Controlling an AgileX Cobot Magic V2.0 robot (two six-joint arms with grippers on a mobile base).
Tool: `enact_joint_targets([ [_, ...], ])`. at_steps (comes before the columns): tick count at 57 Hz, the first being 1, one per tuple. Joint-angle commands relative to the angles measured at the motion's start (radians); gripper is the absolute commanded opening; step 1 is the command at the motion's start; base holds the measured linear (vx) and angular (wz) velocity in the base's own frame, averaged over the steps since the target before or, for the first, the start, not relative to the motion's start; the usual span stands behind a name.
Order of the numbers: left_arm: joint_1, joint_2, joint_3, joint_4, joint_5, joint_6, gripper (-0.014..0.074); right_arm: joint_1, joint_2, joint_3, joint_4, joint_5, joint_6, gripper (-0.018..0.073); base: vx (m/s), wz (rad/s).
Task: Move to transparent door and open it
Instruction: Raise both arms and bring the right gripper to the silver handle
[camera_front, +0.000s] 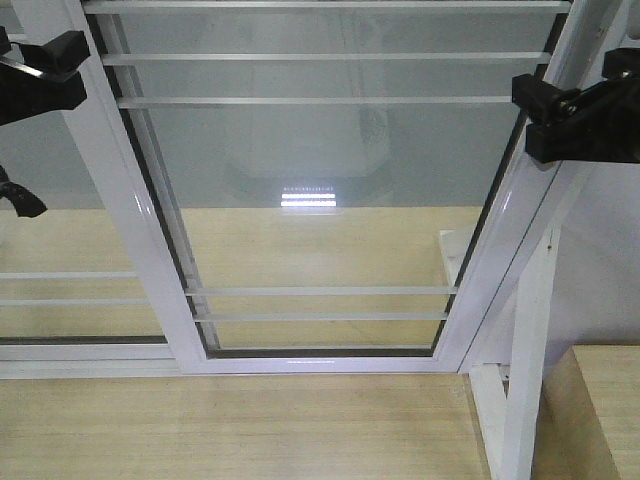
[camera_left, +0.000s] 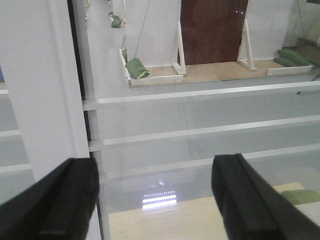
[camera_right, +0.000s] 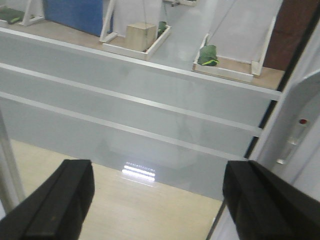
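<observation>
The robot stands right up against the transparent door (camera_front: 320, 200), its glass filling the front view between two glossy white stiles, so the drive to it looks finished. The opening itself seems not yet begun: as far as I can judge, the panel sits squarely in its bottom track and nothing grips it.

The left gripper (camera_left: 152, 165) hangs just in front of the glass beside the left stile (camera_left: 45, 85), its black fingers (camera_left: 55, 200) spread wide on nothing. The right gripper (camera_right: 157, 167) is likewise parted and empty, facing the pane near the right stile. At the edge of its wrist view there is a pale curved fitting with a small red dot (camera_right: 292, 142), which I take to be the handle. It lies off to the claw's right and is not touched.

What is left, I would say, is to bring a claw onto that handle and slide the panel sideways.

To the left runs a neighbouring glass panel (camera_front: 70, 240). On the right, a bare white post (camera_front: 530, 340) and a wooden block (camera_front: 605, 410) crowd the space under the right arm. Beyond the glass lie green sandbags (camera_left: 137, 68) on the white stand feet, a brown board (camera_left: 212, 30) and a small wooden box (camera_right: 141, 36), well clear of the robot
</observation>
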Motion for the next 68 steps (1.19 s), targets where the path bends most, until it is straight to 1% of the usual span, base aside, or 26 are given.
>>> enact_joint_targets([
  [1,-0.006,-0.017,-0.038,-0.003,-0.072,-0.004,0.0568,-0.071,-0.012,-0.039,0.009,-0.084,0.021,0.0585,0.0,0.0],
  [5,-0.006,-0.017,-0.038,-0.003,-0.072,-0.004,0.0565,-0.123,-0.012,-0.039,0.022,-0.076,0.043,0.0585,0.0,0.0],
  [9,-0.006,-0.017,-0.038,-0.003,-0.072,-0.004,0.0565,-0.168,-0.012,-0.039,0.028,-0.065,0.042,0.0585,0.0,0.0],
  [17,-0.006,-0.017,-0.038,-0.003,-0.072,-0.004,0.0565,-0.213,-0.008,-0.039,0.025,-0.058,0.04,0.0585,0.0,0.0],
  [24,-0.006,-0.017,-0.038,-0.003,-0.072,-0.004,0.0565,-0.249,0.022,-0.039,0.025,-0.093,0.036,0.0585,0.0,0.0],
  [32,-0.006,-0.017,-0.038,-0.003,-0.072,-0.004,0.0565,-0.27,0.099,-0.039,0.025,-0.195,0.033,0.0585,0.0,0.0],
  [58,-0.006,-0.017,-0.038,-0.003,-0.066,-0.004,0.0565,-0.27,0.423,-0.041,0.03,-0.616,0.042,0.0585,0.0,0.0],
  [68,-0.006,-0.017,-0.038,-0.003,-0.047,-0.004,0.0565,-0.271,0.511,-0.041,0.034,-0.731,0.042,0.0585,0.0,0.0],
])
